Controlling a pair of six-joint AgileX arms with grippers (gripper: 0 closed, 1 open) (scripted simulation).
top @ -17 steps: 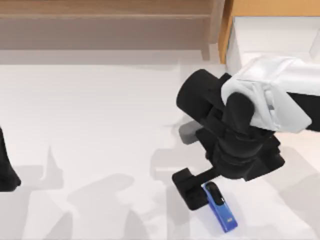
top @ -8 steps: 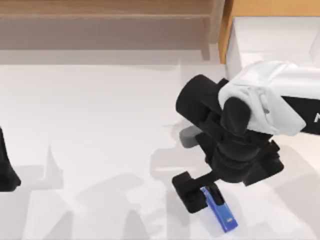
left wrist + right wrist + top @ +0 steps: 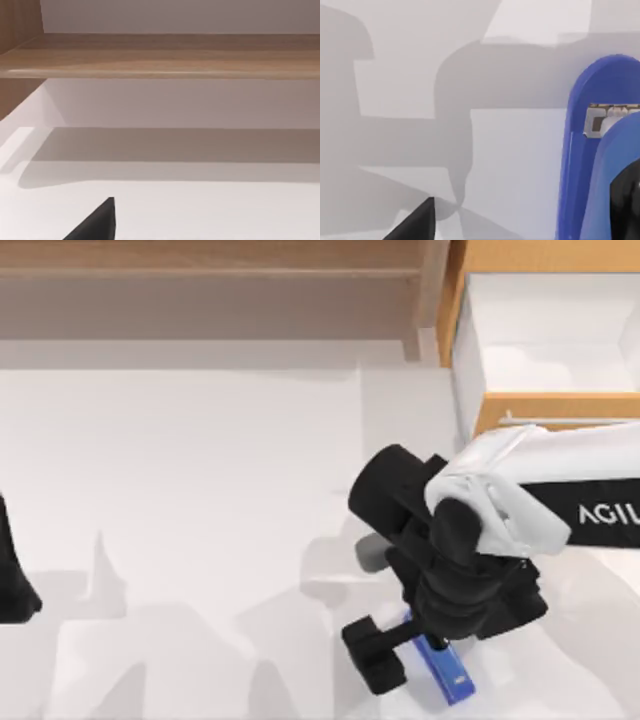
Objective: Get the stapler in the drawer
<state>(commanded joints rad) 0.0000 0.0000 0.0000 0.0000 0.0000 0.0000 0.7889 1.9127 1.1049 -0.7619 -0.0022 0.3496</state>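
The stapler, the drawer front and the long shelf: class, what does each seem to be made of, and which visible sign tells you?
The stapler: likely smooth plastic, from its even glossy blue shell; a metal-looking staple channel shows at its nose in the right wrist view.
The drawer: front looks like light matte wood, with a thin silvery bar handle; inside is plain white.
The shelf: brown wood, faint grain streaks.

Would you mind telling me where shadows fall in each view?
Top view: grey arm shadows spread across the table left of the right gripper and stapler. Left wrist view: a soft band under the shelf unit. Right wrist view: hard-edged shadows beside the stapler.
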